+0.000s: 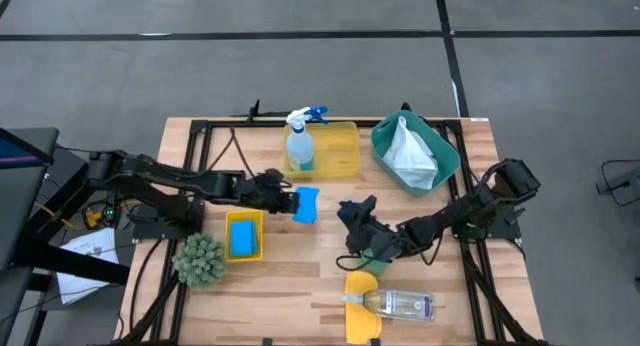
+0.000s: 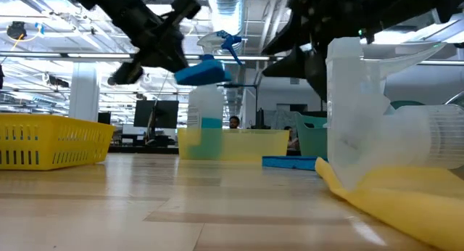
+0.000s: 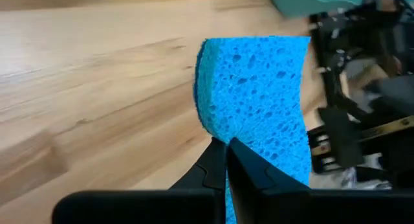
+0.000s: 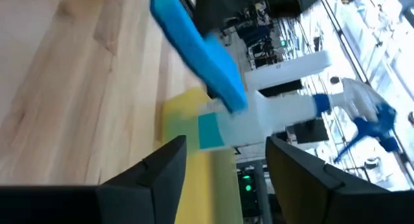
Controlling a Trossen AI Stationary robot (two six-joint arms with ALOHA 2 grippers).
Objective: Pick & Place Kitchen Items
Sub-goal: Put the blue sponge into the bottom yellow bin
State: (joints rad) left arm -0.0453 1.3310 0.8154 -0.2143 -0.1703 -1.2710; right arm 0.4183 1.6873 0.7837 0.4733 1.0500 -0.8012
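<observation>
Holding a blue sponge off the surface mid-table, left gripper jaws pinched tight on one edge; the foam dents at the pinch in the left wrist view. Sponge looks light, soft, squashy and not fragile; an edge grip is fine, though a deeper bite would flop less. Right gripper sits near the table centre, jaws apart, holding nothing. Second sponge lies in the small yellow tray; clear bottle lies on the yellow cloth.
</observation>
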